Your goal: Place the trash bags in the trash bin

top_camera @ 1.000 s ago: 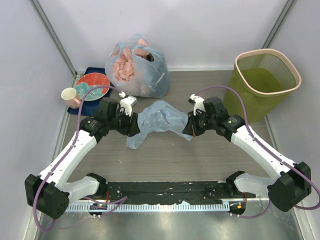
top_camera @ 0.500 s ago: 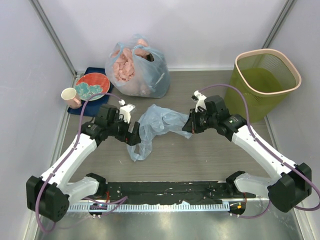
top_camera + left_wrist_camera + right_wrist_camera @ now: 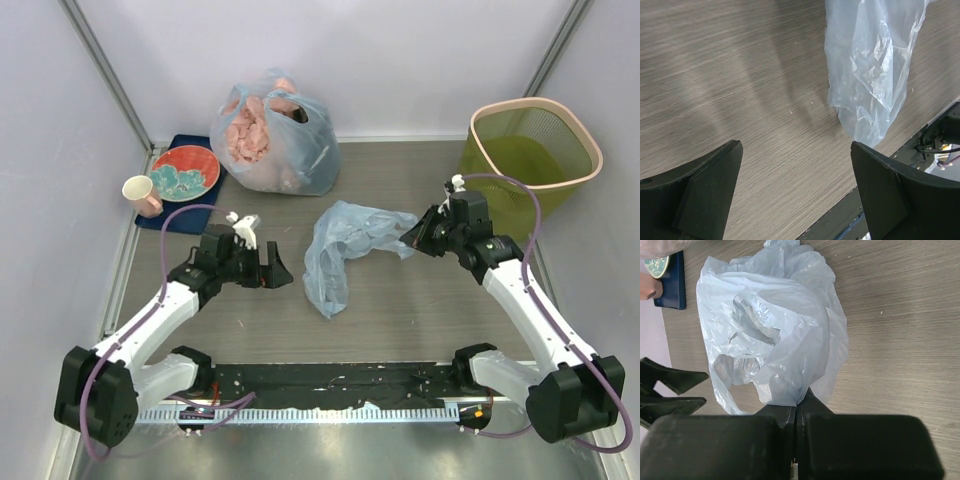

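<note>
While right hand (image 3: pixel 413 238) clamps trash bag (image 3: pixel 345 245) mid-table, short of trash bin (image 3: pixel 592 142) at far-right corner, left hand (image 3: pixel 272 270) stands wide, empty, over bare table (image 3: pixel 400 315).

The wood-grain brown surface (image 3: pixel 400 320) carries a limp light-blue trash bag (image 3: pixel 340 250); its lower end trails on the surface between the two pairs of jaws, and its other end is pinched in the right jaws. Beyond the wide-apart left jaws sits a knotted blue bag (image 3: pixel 275 135) of pink lumps. Farther to their left lies a dark-blue mat (image 3: pixel 160 218), with a pink cup (image 3: pixel 142 195) seemingly at its edge. Just beyond the right jaws stands the olive-green trash bin (image 3: pixel 500 190).
</note>
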Robot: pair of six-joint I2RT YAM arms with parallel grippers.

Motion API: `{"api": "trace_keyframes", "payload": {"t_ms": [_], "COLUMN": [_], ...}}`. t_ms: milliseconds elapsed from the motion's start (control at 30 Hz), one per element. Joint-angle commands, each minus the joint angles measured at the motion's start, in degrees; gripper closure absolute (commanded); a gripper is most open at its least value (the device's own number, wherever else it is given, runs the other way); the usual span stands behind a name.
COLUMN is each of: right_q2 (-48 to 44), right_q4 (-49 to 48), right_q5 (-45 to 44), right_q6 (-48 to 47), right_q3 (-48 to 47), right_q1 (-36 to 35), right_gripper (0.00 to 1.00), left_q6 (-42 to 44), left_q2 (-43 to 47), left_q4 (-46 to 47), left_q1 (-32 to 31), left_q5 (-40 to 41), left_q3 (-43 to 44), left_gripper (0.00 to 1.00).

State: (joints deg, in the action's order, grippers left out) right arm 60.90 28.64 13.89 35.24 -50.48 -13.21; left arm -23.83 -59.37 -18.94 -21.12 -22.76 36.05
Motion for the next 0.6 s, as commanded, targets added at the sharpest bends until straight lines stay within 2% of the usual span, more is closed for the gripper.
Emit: {"api": "trace_keyframes", "payload": {"t_ms": [0, 100, 267, 467, 567], "right_q2": [-2.02, -2.02, -2.02, -1.05, -0.96], "right_q4": [-0.87, -0.78, -0.87, -1.05, -1.05], "right_q5": [-2.55, -2.73, -4.31, -5.1, -5.62], "right_q6": [2.9, 3.25, 3.6, 4.66, 4.83], "right_q3": [1.08, 1.17, 0.91, 0.73, 0.91], "right_q1": [-0.06, -0.06, -0.06, -0.06, -0.06], "right_gripper": [0.99, 0.99, 0.99, 0.99, 0.99], "left_q6": [-6.84, -9.38, -16.86, -21.68, -23.88], "left_q2": [-2.67, -4.52, -1.54, -2.41, -5.13], "left_q4": [13.92, 17.17, 26.94, 28.16, 33.96], "left_q1": [-3.3, -6.55, -10.42, -16.4, -19.03], "left_q5": [-3.26, -4.65, -6.33, -2.3, -1.07], "left_q3": [-2.83, -5.28, -11.52, -12.85, -13.2], "left_gripper": [0.06, 0.06, 0.05, 0.05, 0.07]}}
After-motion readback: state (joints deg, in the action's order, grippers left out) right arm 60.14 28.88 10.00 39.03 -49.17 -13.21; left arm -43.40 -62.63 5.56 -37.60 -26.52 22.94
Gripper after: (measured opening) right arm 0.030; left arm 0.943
